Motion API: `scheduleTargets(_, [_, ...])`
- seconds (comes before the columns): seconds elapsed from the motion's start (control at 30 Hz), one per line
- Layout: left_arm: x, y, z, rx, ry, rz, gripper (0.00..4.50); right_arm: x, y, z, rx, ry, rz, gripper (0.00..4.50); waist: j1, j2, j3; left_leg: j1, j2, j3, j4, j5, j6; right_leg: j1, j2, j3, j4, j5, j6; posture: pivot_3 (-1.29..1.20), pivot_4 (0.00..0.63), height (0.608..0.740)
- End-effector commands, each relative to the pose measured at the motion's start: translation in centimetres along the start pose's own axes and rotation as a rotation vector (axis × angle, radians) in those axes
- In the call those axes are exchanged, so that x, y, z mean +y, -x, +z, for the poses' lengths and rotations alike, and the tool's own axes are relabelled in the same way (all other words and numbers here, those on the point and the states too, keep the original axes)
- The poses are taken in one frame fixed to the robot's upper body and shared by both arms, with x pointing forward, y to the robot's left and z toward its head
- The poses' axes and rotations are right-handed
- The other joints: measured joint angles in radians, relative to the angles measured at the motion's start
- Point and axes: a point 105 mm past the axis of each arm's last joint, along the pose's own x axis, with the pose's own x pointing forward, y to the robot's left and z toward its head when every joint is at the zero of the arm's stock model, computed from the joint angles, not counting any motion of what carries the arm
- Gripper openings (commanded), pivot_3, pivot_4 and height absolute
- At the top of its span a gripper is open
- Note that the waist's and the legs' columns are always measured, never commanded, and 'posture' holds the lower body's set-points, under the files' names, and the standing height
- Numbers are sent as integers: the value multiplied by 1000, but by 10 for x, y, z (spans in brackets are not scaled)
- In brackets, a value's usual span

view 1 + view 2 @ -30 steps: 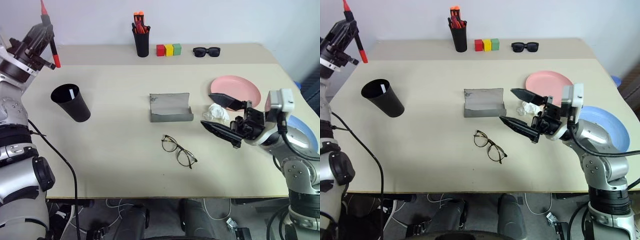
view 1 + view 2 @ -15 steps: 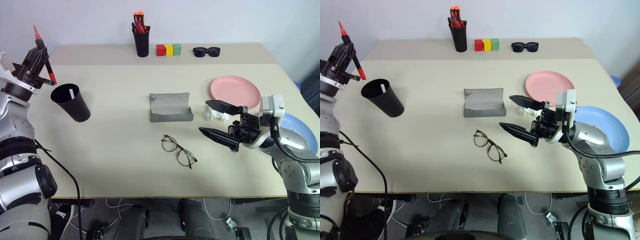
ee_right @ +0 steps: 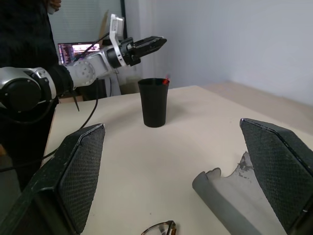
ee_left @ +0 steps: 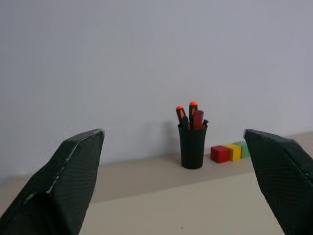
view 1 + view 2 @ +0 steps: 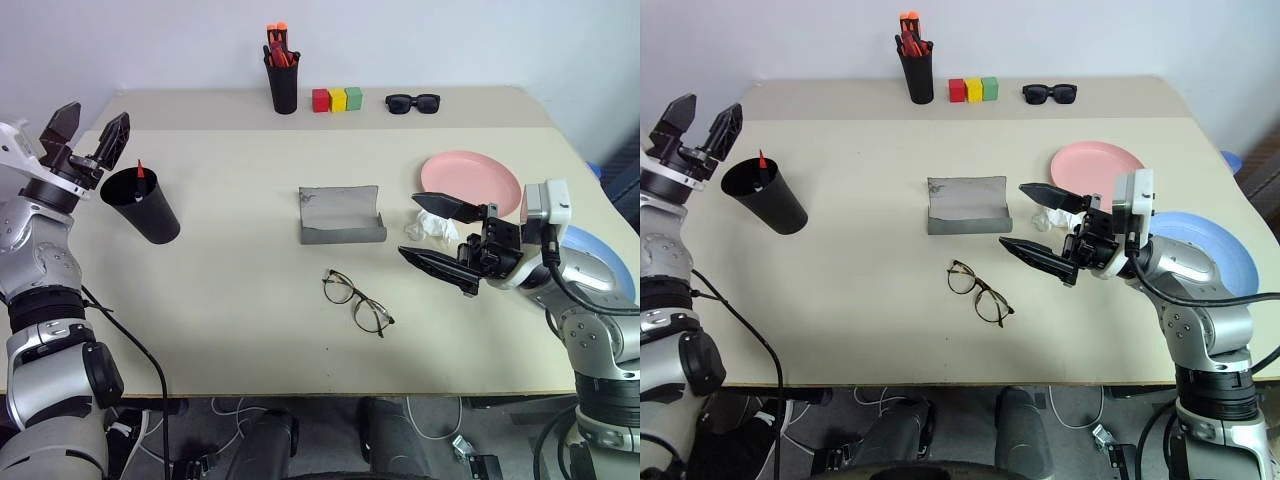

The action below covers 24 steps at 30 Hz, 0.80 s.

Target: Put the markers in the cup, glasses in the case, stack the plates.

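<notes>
No readable writing anywhere out here. The left gripper [image 5: 87, 128] hangs with fingers spread wide and empty, just above and behind the black cup [image 5: 143, 205], and the marker [image 5: 139, 170] stands inside that cup, red tip poking over the rim. The right gripper [image 5: 437, 232] is splayed open too, holding nothing. The glasses [image 5: 357, 302] lie on the table [image 5: 230, 300] just ahead of its lower finger, with bare tabletop around them. The grey case [image 5: 342, 216] sits open beyond it, the pink plate [image 5: 470, 180] behind it, the blue plate [image 5: 1200, 245] under its arm at the table's right edge.
</notes>
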Motion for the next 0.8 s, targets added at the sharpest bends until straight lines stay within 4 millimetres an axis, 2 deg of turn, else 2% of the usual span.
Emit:
scheduleTargets(0.03, [-32, -12, 13, 11, 48, -185, 4437, -2, 7, 6, -6, 47, -9, 4500, 1, 0, 0, 0, 0, 0, 0, 0, 0, 0, 0, 0, 0, 0, 0, 0, 150, 740])
scheduleTargets(0.13, [-66, -16, 9, 78, 149, -349, 4437, -5, 9, 4, 1, 55, -28, 4500, 1, 0, 0, 0, 0, 0, 0, 0, 0, 0, 0, 0, 0, 0, 0, 0, 150, 740])
scheduleTargets(0.2, [-102, -16, 0, 170, 177, -514, 4437, -12, 10, 1, 11, 71, -72, 4500, -1, 0, 0, 0, 0, 0, 1, 0, 0, 0, 0, 0, 0, 0, 0, 0, 150, 740])
scheduleTargets(0.27, [-130, -8, -11, 278, 208, -648, 4437, -20, 13, -6, 62, 92, -110, 4500, -1, 0, 0, 0, 0, 0, 0, 0, 0, 0, 0, 0, 1, 0, 0, 0, 150, 740])
scheduleTargets(0.33, [-143, 0, -16, 346, 248, -717, 4437, -25, 16, -16, 137, 124, -137, 4500, -3, 1, 0, 0, 0, 0, 0, 0, 0, 0, 0, 0, 0, 0, 0, 0, 150, 740])
scheduleTargets(0.47, [-154, 36, -23, 473, 259, -868, 4437, -18, 14, -19, 211, 103, -129, 4500, -18, 1, 0, 0, 1, 3, -3, 0, 0, -4, 1, 3, 2, 0, 0, 0, 150, 740])
scheduleTargets(0.53, [-153, 54, -27, 533, 229, -929, 4437, -7, 4, -16, 210, 61, -114, 4500, -23, 2, 0, 0, 1, 3, -4, 0, 0, -4, 1, 3, 2, 0, 0, 0, 150, 740])
scheduleTargets(0.6, [-151, 60, -28, 540, 187, -949, 4437, 1, -5, -11, 199, 47, -103, 4500, -20, 2, 0, 0, 2, 3, -4, 0, 0, -4, 1, 3, 2, 0, -1, 0, 150, 740])
scheduleTargets(0.7, [-148, 49, -31, 491, 165, -897, 4437, -4, -12, -10, 205, 66, -146, 4500, -2, 2, 0, -1, 2, 3, -2, 0, 0, -3, 1, 3, 0, 0, -1, 0, 150, 740])
scheduleTargets(0.8, [-146, 26, -38, 435, 140, -781, 4437, -11, -11, -11, 205, 83, -183, 4500, 19, 1, 0, 0, 1, 3, 0, 0, 0, 0, 1, 3, -1, 0, -1, 0, 150, 740])
